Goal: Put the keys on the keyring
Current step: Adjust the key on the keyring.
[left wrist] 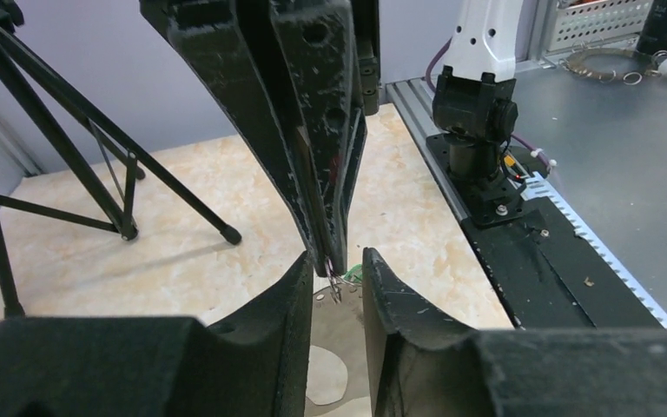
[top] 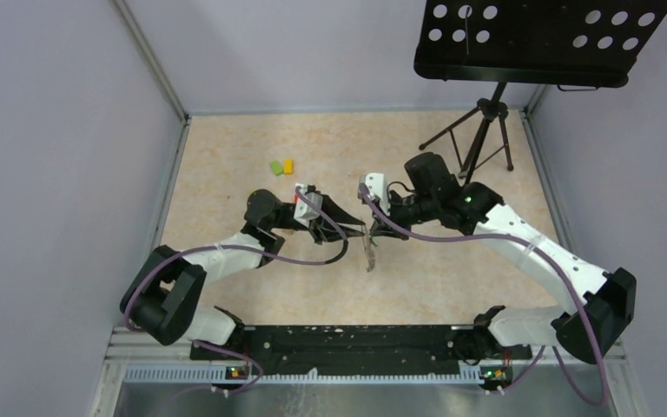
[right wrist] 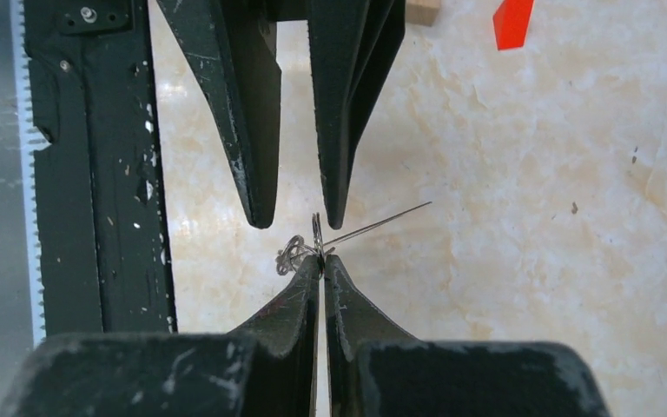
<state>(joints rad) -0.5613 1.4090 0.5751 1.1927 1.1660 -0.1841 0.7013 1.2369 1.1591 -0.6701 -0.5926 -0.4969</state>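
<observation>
Mid-table, my two grippers meet tip to tip. My right gripper is shut on the keyring, a thin wire loop seen edge-on, with small silver coils beside its tips. A single key dangles beneath the grippers in the top view. My left gripper is open. Its fingers stand either side of the right gripper's tips without clamping anything. Just below the tips, the left wrist view shows a flat grey key and a bit of green tag.
A green block and a yellow block lie at the back left. A black tripod with a perforated tray stands at the back right. Grey walls close three sides. The black base rail runs along the near edge.
</observation>
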